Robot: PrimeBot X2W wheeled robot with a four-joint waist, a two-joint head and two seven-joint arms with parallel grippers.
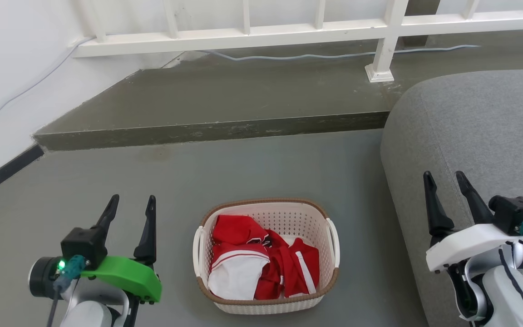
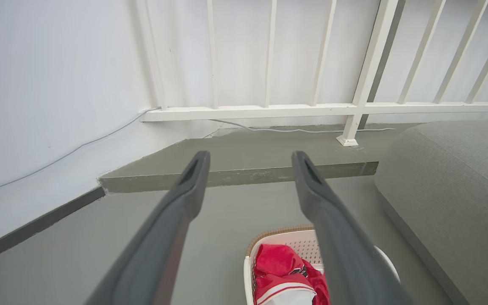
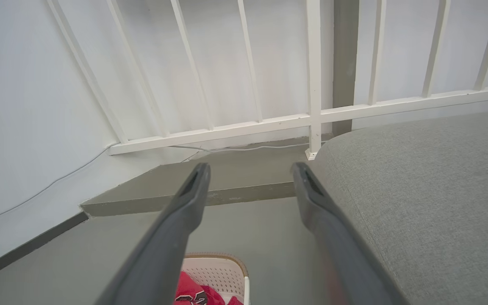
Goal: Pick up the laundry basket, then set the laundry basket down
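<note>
The laundry basket (image 1: 284, 220), with red and white clothes (image 1: 261, 259) inside, stands on the floor, a grey sofa (image 1: 470, 136) just beside it. The left gripper (image 1: 133, 200) and right gripper (image 1: 443, 177) hover either side of the basket, well apart from it, fingers spread and empty. I would lower both evenly onto its white side handles (image 1: 334, 243) and lift level.

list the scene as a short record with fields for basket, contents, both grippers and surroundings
basket: laundry basket upright on the grey floor
contents: red and white clothes
left side: left gripper open, empty, left of the basket, not touching it
right side: right gripper open, empty, right of the basket, by the grey sofa
background: raised step, white railing, pale cable
</note>
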